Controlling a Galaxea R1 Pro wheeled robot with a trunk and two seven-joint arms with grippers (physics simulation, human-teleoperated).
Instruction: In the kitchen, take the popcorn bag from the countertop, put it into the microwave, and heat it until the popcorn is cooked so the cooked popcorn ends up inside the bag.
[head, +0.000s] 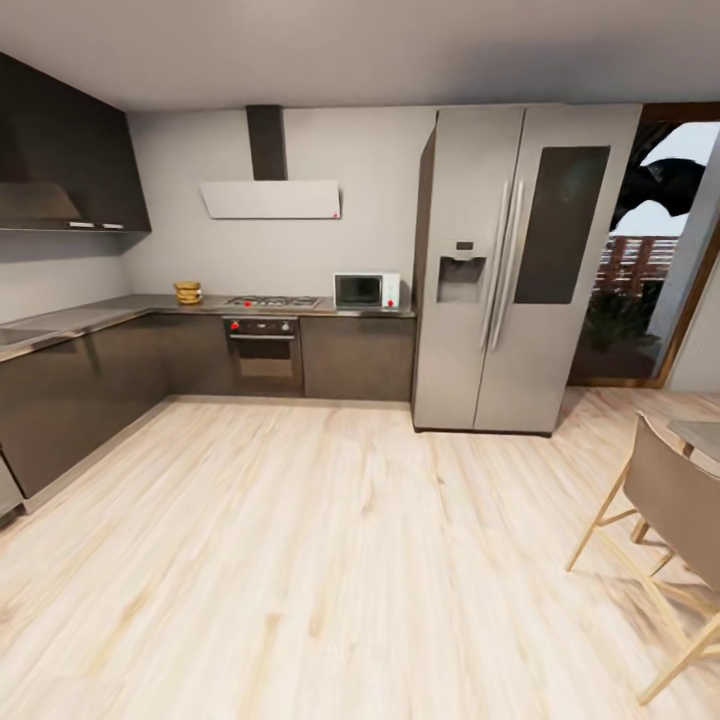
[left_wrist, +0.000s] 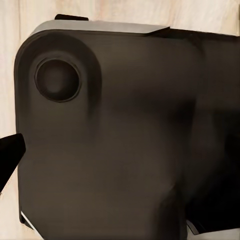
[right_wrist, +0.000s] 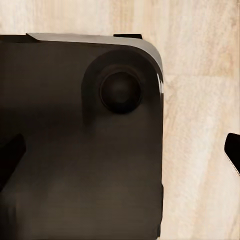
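Looking out from my head camera: popcorn bag (head: 187, 292) stands on the bench (head: 90, 317) along the far wall, left of the gas hob (head: 272, 301). Microwave (head: 366, 291), door closed, sits on the same bench right of the hob, beside the steel fridge (head: 520, 265). Oven (head: 264, 355) under the hob; wooden floor (head: 300, 560); chair (head: 670, 540) at right.

Left wrist: my dark base housing (left_wrist: 125, 140) over floor; one dark fingertip (left_wrist: 10, 155) at the edge. Jaws: cannot tell.

Right wrist: base housing (right_wrist: 80, 150), floor, dark fingertips (right_wrist: 10, 160) at both edges. Jaws wide apart, holding nothing.
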